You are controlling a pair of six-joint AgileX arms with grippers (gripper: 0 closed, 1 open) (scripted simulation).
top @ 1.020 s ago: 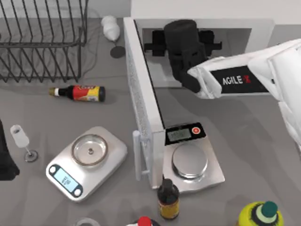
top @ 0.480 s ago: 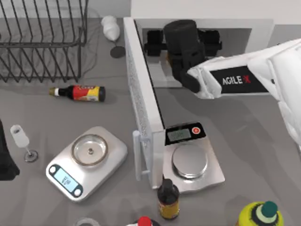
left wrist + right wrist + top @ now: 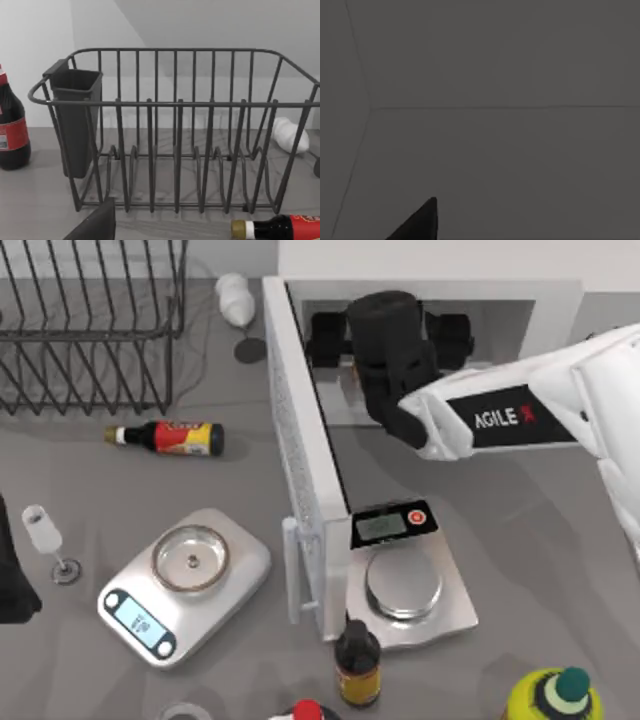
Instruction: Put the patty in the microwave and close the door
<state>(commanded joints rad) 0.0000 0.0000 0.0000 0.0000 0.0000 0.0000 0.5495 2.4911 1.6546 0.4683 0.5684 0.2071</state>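
The microwave stands at the table's far side, its door swung open toward the near edge. Left of the door lie a dish rack, a bottle and a scale; right of it sits another scale. The right gripper reaches, it seems, inside the microwave

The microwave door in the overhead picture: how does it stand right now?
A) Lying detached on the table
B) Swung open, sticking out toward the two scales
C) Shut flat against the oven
B: the door stands swung out from the microwave, its handle end between the two kitchen scales, while the right arm's pincer reaches into the open cavity.
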